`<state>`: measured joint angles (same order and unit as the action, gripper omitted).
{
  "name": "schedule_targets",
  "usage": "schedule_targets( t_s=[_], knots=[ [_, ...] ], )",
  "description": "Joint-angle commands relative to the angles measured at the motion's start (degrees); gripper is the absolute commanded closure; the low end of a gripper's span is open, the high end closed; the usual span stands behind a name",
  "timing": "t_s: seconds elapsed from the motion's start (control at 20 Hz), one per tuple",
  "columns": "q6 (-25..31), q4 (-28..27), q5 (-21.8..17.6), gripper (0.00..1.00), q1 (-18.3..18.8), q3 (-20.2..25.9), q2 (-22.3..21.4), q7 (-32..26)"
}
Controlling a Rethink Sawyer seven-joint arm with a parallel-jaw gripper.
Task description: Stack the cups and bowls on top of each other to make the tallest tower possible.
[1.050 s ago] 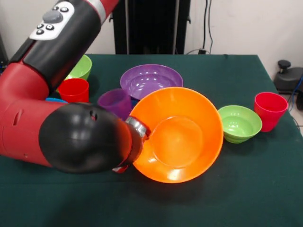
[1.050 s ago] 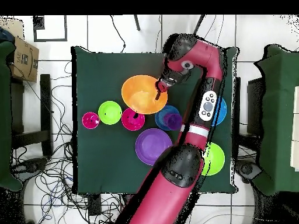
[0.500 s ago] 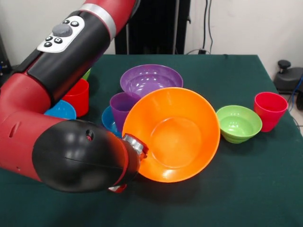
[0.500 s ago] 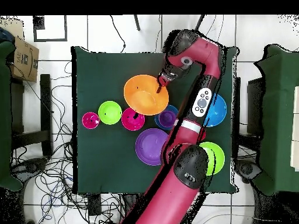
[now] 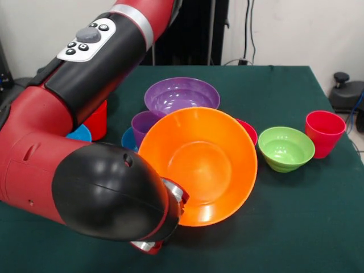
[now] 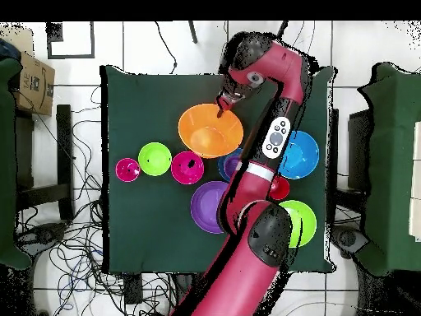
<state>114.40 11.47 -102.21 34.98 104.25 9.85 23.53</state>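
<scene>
Green table [image 5: 318, 227]: open gripper [image 5: 170, 196] pulling orange bowl [image 5: 199, 165] by its rim, now shifted toward the table's front edge; more pulling looks next.

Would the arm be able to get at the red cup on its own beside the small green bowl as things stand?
Probably not straight away. The gripper is busy at the rim of the big orange bowl, which it seems to pull along tilted. The red cup itself stands free, with nothing over it, next to the green bowl.
</scene>
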Motion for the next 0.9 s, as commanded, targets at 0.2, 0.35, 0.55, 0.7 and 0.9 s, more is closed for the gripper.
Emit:
schedule_targets(
  t_s=[0.2,0.35,0.55,0.7,0.9],
  knots=[
    [-14.17,-2.94,-15.33,0.00,0.22,5.50,6.33,-17.31],
    [-14.64,-2.80,-15.79,0.00,0.58,6.37,6.44,-16.33],
    [-12.93,-2.85,-16.21,0.00,1.28,7.99,6.38,-15.00],
    [-11.47,-3.09,-16.44,0.00,1.77,9.51,6.35,-14.14],
    [-10.14,-3.28,-18.14,0.00,1.83,10.94,6.31,-14.05]
  ],
)
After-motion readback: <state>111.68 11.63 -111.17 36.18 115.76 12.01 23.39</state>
